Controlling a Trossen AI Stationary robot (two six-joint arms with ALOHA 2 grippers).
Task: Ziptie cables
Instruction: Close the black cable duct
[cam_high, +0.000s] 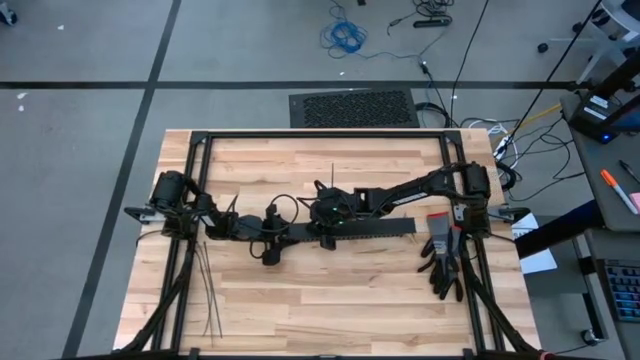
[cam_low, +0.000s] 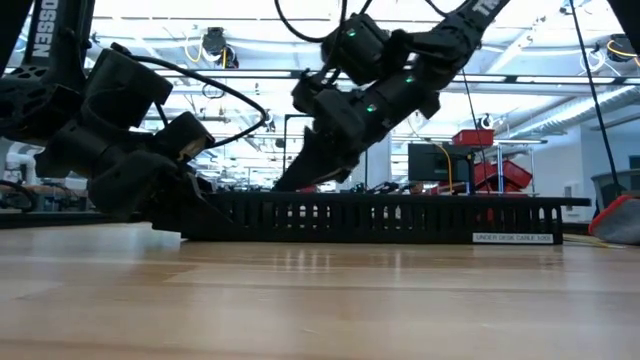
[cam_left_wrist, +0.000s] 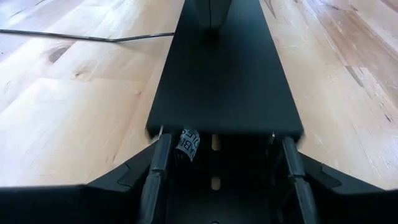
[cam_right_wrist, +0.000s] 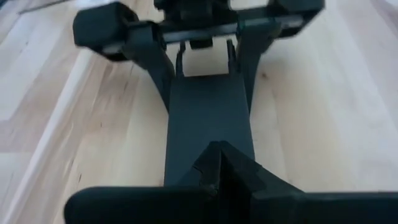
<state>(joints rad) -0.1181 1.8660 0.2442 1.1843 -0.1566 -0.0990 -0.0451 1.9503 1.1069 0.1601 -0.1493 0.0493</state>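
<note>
A long black slotted duct (cam_high: 380, 228) lies across the middle of the table, and both grippers are at it. My left gripper (cam_high: 268, 245) is at its left end, and my shut right gripper (cam_high: 322, 222) is over its left half. Several thin dark zipties (cam_high: 207, 290) lie flat near the table's left near corner. One more ziptie (cam_left_wrist: 87, 37) lies on the far side, with one end at the duct's edge. No coloured cables show on the table. Something small with lettering (cam_left_wrist: 186, 146) sits inside the duct's open left end. My left gripper (cam_left_wrist: 224, 146) holds the duct's left end (cam_left_wrist: 224, 127) between its two fingers, one finger (cam_left_wrist: 158, 168) on each side wall. It comes level from the table's left, fingers along the duct, which lies flat on the table. My right gripper (cam_right_wrist: 217, 149) comes slanting down from the right. Its shut fingertips (cam_low: 290, 180) are at the duct's flat top (cam_right_wrist: 208, 118) nearer its left end.
A pair of dark gloves (cam_high: 444, 262) lies by the right arm's base. A black frame (cam_high: 320, 135) borders the tabletop. Bare wood lies along the near side between the zipties and the gloves.
</note>
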